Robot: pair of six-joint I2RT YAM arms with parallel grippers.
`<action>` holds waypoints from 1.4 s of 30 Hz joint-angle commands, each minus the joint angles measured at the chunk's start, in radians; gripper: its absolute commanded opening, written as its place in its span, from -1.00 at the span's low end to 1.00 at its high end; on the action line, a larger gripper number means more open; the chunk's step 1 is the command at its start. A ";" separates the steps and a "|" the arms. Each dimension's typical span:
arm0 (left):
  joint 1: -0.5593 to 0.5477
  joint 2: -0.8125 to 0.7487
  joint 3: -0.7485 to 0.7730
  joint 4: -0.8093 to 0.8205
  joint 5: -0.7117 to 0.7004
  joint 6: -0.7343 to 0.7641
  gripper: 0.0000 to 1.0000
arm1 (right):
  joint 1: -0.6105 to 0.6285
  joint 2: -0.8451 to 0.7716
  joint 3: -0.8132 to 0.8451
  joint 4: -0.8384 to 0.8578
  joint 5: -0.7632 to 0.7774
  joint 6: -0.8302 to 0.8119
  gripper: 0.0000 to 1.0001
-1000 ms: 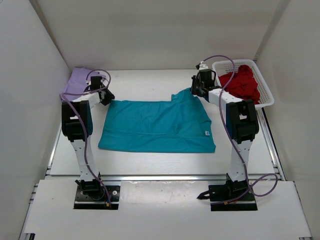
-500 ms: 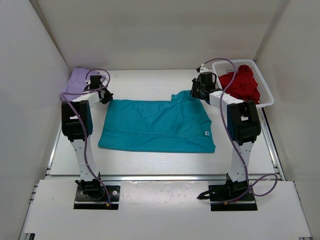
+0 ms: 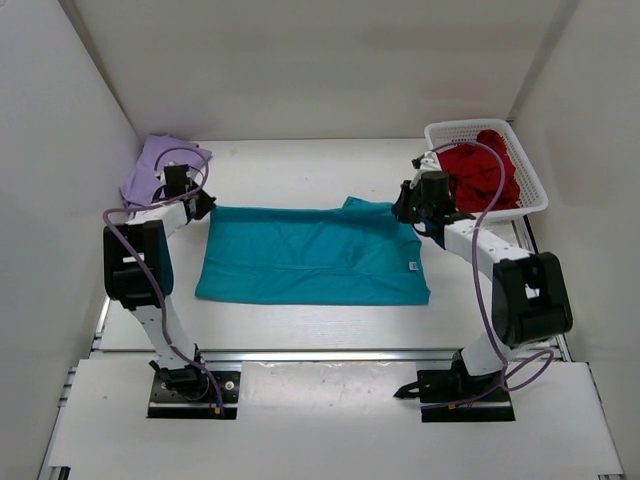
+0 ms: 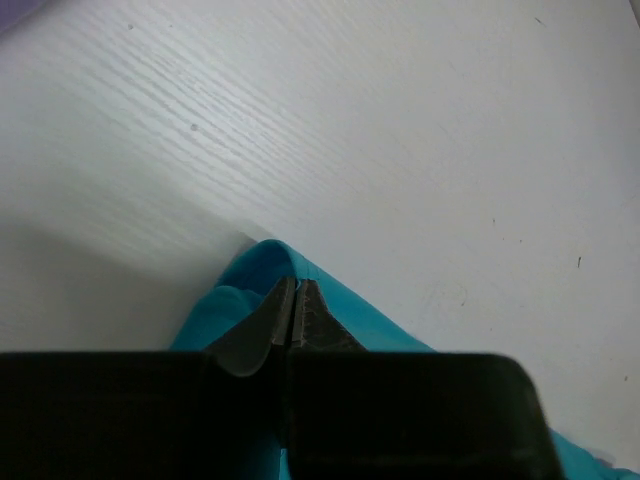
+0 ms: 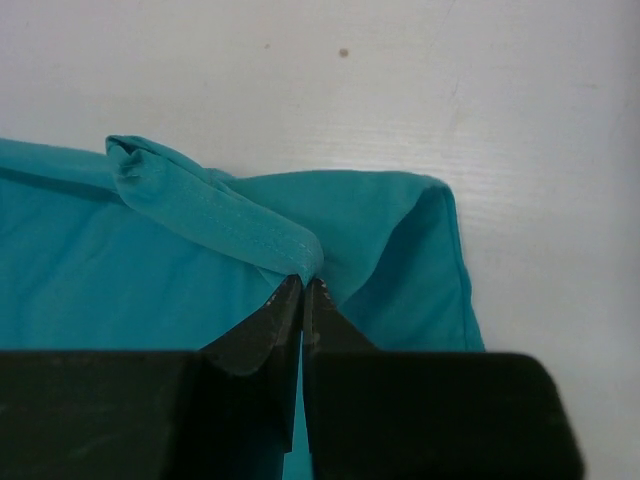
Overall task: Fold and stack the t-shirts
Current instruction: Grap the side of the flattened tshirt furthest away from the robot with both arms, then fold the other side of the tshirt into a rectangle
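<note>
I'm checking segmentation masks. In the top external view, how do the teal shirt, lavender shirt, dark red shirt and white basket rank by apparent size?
1. The teal t-shirt, spread flat.
2. The white mesh basket.
3. The dark red t-shirt and the lavender t-shirt look about alike. The dark red one is bunched and the lavender one is partly hidden, so they are not ranked.
</note>
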 commanded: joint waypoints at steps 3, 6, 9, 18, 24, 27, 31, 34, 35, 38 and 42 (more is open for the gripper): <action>0.047 -0.128 -0.078 0.031 0.044 -0.020 -1.00 | 0.024 -0.166 -0.125 0.040 0.072 0.010 -1.00; 0.042 -0.176 -0.127 0.040 0.047 -0.019 -1.00 | 0.041 -0.218 -0.160 -0.002 0.109 0.014 -1.00; 0.052 -0.237 -0.191 0.057 0.052 -0.023 -1.00 | 0.057 -0.270 -0.203 -0.018 0.147 0.019 -0.99; 0.053 -0.332 -0.332 0.046 0.055 -0.011 -1.00 | 0.087 -0.447 -0.344 -0.075 0.184 0.066 -1.00; 0.078 -0.338 -0.423 0.029 0.087 -0.003 -1.00 | 0.100 -0.592 -0.483 -0.118 0.217 0.111 -1.00; 0.072 -0.342 -0.452 0.038 0.084 -0.011 -0.96 | 0.119 -0.663 -0.545 -0.124 0.239 0.120 -0.99; 0.091 -0.312 -0.463 0.044 0.159 -0.039 -0.51 | 0.187 -0.738 -0.602 -0.162 0.274 0.161 -0.96; 0.113 -0.337 -0.474 0.074 0.190 -0.075 -0.14 | 0.224 -0.758 -0.648 -0.173 0.260 0.172 -0.86; 0.121 -0.364 -0.483 0.081 0.193 -0.079 -0.01 | 0.222 -0.767 -0.656 -0.193 0.259 0.178 -0.81; 0.099 -0.455 -0.489 0.130 0.164 -0.092 0.16 | 0.245 -0.792 -0.641 -0.219 0.253 0.174 -0.55; 0.015 -0.498 -0.467 0.104 0.125 -0.063 -0.03 | 0.219 -0.803 -0.544 -0.303 0.218 0.136 -0.39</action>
